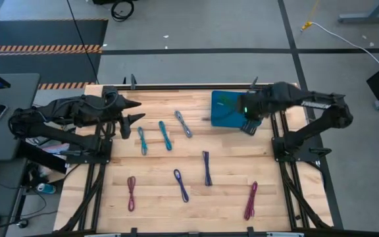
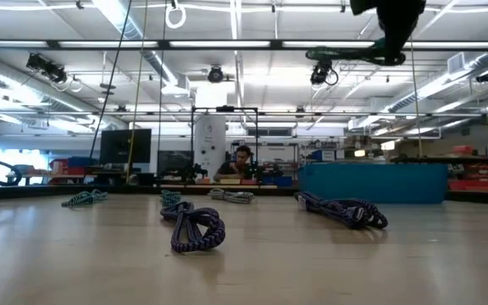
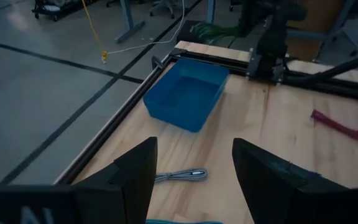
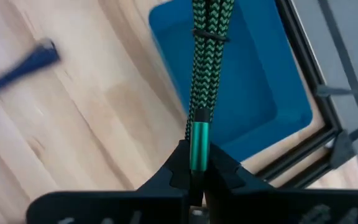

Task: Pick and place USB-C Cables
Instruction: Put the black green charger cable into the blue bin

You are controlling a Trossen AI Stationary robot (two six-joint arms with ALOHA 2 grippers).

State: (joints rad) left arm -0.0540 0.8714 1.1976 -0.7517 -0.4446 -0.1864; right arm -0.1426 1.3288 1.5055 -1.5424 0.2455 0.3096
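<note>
Your right tool (image 4: 194,177) is clamped on a green-and-black braided USB-C cable bundle (image 4: 209,56), hanging over the open blue plastic bin (image 1: 226,108) at the far right of the wooden tabletop (image 1: 229,197). Centre the bundle over the bin floor, lower it inside the walls, then release, so the dangling end cannot catch the rim. Your left tool (image 3: 194,177) waits with jaws spread wide at the far left. Counted: one bin; one green cable held; seven bundles lie on the tabletop: two teal, one grey, two blue-purple, one maroon, one magenta.
</note>
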